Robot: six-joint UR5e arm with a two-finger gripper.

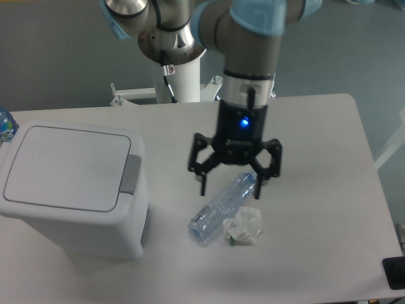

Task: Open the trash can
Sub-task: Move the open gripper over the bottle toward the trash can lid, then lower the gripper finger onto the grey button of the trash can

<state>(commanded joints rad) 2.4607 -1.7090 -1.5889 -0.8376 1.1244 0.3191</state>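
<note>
A clear plastic bottle (pixel 218 209) lies on the table (pixel 329 209), touching crumpled paper (pixel 243 227)

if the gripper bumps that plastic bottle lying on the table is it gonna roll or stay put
The plastic bottle lies on its side and looks empty, so it is probably light and would likely roll or skid at a nudge. The crumpled wrapper beside it might check a roll that way. Its thin clear wall probably dents easily under the open gripper.

The arm's (pixel 253 25) upper links run off the top edge, so you can't see all of them. The end effector (pixel 230 188) covers the upper tip of the bottle (pixel 218 209). A blue-labelled object (pixel 4 123) is cut by the left edge, a dark object (pixel 395 273) by the right; neither can be identified.
</note>
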